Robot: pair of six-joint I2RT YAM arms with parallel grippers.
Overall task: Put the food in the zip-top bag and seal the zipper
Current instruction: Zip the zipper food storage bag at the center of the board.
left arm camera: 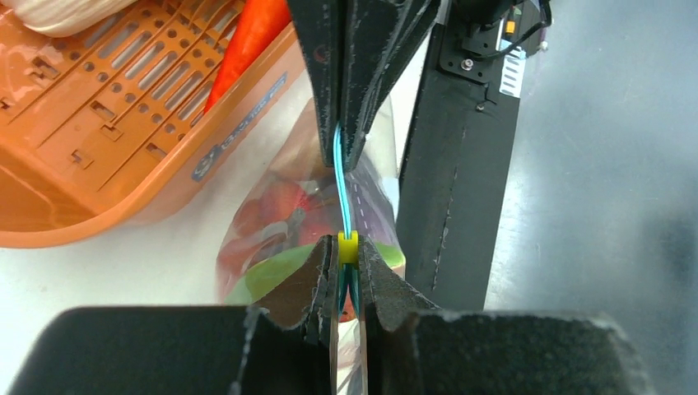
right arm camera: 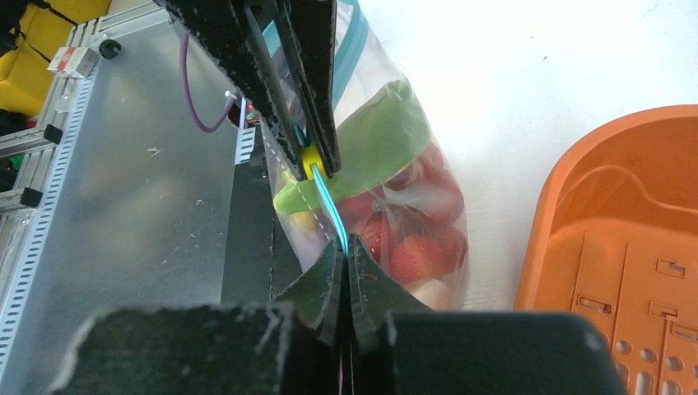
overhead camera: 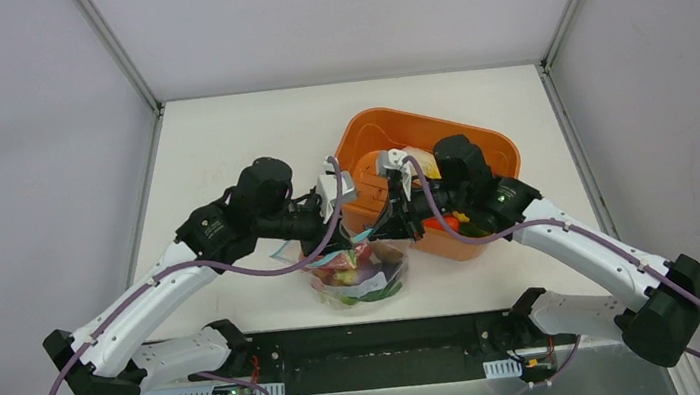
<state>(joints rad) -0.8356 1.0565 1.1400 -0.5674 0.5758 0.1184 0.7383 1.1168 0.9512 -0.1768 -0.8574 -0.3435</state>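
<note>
The clear zip-top bag (overhead camera: 361, 279) stands at the table's front edge, holding food (right arm camera: 411, 255): red, green, yellow and purple pieces. Both grippers pinch its blue zipper (left arm camera: 343, 185) close together. My left gripper (left arm camera: 347, 251) is shut on the zipper at a small yellow slider (left arm camera: 348, 246). My right gripper (right arm camera: 344, 247) is shut on the blue strip (right arm camera: 329, 206) a short way from it. In the top view the left gripper (overhead camera: 347, 246) and right gripper (overhead camera: 384, 237) meet over the bag's mouth.
The orange tub (overhead camera: 416, 115) stands right behind the bag, close to the right arm, with a few food pieces (overhead camera: 460, 220) still inside, among them a long orange-red piece (left arm camera: 247, 41). The black base rail (left arm camera: 461, 164) runs just in front of the bag.
</note>
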